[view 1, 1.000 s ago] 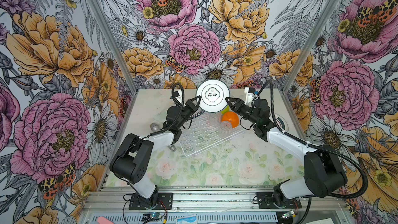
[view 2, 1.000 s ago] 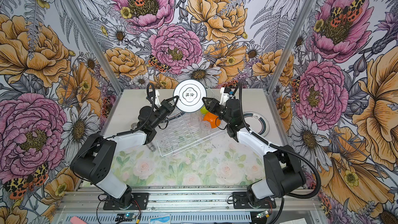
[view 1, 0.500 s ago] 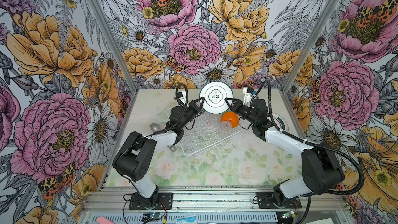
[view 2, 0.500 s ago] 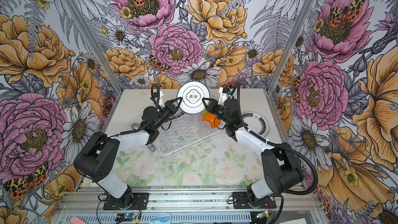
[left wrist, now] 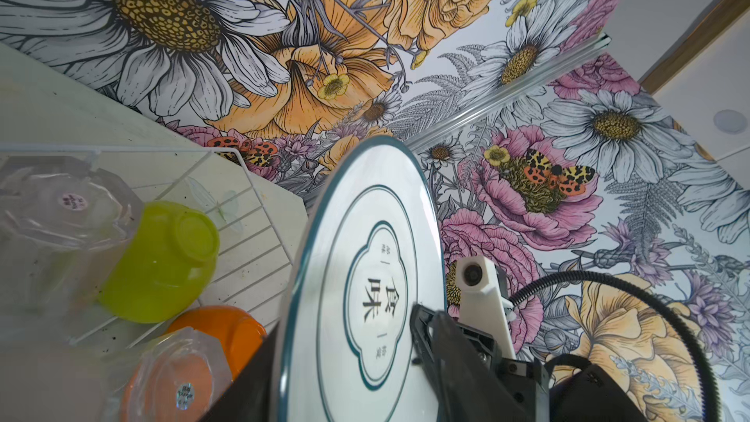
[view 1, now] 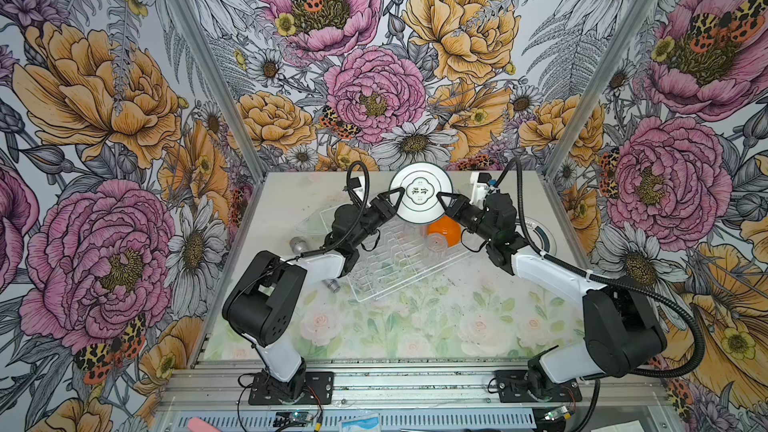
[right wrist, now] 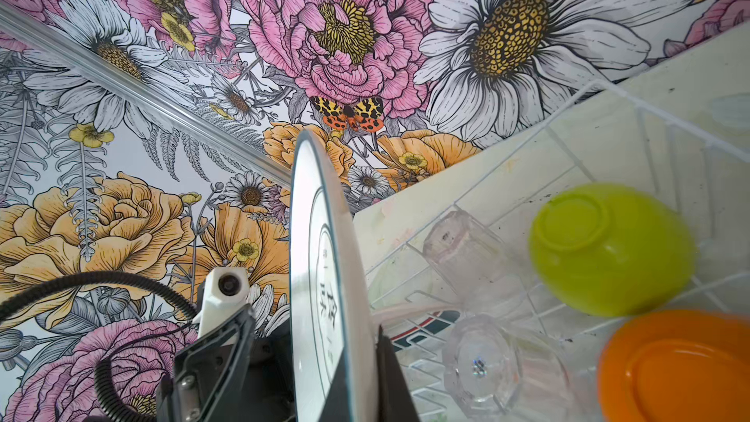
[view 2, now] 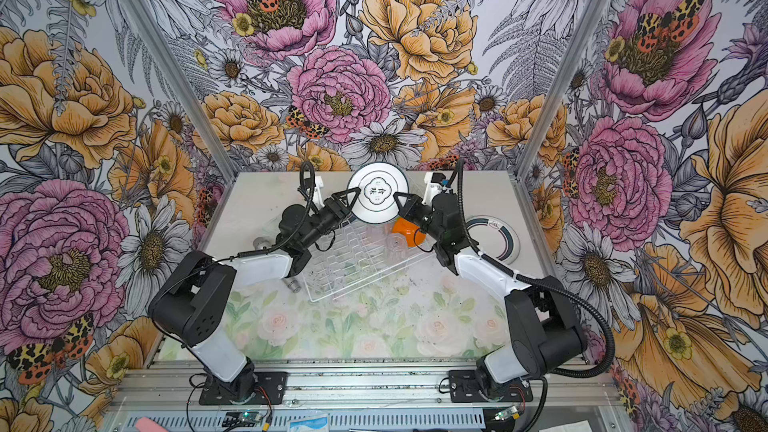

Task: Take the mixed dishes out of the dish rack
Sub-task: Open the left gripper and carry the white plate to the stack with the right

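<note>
— White, dark-rimmed, characters printed in the middle: that plate (view 1: pixel 420 197) is the one in hand. Where does it sit?

— Off the dish rack (view 1: pixel 399 263) altogether, held in the air above its far end, face turned up to the top cameras.

— Who has it?

— The right gripper (view 1: pixel 443 198) is clenched on its rim; the right wrist view shows the plate edge-on, pinched between both fingers. The left gripper (view 1: pixel 394 195) straddles the opposite rim, but its jaws stand apart, clear of both faces by the look of the left wrist view.

— So a hand-over, I'd judge. How to finish it well?

— Draw the left gripper straight back along the plate's plane, so neither finger clips the rim. The right holds a wide disc by one edge, so it should move slowly and avoid twisting.

— And underneath?

— The orange bowl (view 1: pixel 444 231), the lime-green bowl (left wrist: pixel 162 261) and clear tumblers (right wrist: pixel 487 367) lie in the rack just below. Keep the plate high until it passes the wire wall.

— Then where?

— Probably beside the dark-rimmed plate (view 2: pixel 496 238) lying flat on the table (view 2: pixel 374 326) to the right; lower it near level before opening.
</note>
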Robot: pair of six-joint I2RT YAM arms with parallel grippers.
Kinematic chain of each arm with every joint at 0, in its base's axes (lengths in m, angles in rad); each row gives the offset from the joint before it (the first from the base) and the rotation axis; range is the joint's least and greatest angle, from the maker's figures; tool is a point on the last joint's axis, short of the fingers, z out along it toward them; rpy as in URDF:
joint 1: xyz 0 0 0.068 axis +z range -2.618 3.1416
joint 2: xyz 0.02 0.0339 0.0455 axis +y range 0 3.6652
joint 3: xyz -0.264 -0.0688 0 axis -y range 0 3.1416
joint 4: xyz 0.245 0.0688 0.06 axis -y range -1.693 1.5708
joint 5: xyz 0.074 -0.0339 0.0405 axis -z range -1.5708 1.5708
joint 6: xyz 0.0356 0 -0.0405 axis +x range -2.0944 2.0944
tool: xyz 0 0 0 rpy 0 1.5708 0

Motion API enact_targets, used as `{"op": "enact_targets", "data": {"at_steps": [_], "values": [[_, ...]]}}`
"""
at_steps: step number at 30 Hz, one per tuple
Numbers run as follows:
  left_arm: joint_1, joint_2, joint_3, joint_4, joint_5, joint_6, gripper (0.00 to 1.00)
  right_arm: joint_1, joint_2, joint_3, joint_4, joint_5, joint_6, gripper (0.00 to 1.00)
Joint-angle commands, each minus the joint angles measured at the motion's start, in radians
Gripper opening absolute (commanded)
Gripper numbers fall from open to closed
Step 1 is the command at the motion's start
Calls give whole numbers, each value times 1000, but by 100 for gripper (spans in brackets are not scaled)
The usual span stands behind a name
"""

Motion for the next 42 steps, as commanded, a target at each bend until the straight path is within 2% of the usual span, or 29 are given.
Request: {"op": "enact_targets", "data": {"at_steps": [1, 8, 17, 24, 30, 36, 42], "values": [[-21, -71, 20, -77, 5, 94, 98, -1, -37, -1, 44, 22, 13, 0], [-27, -116, 3, -142, -10, 129, 99, -10, -67, -20, 54, 42, 16, 0], [-25, -197, -22, -259, -28, 206, 99, -80, -145, -86, 46, 76, 21, 0], [-23, -276, -41, -357, -56, 292, 99, -186, -243, -185, 30, 86, 58, 0], [-24, -359, -59, -476, -92, 378, 99, -289, -394, -290, -31, 153, 60, 0], [-30, -430, -116, -517, -151, 425, 99, -386, -536, -398, -108, 216, 117, 0], [-30, -445, -117, -540, -157, 451, 99, -468, -581, -473, -134, 214, 177, 0]]}}
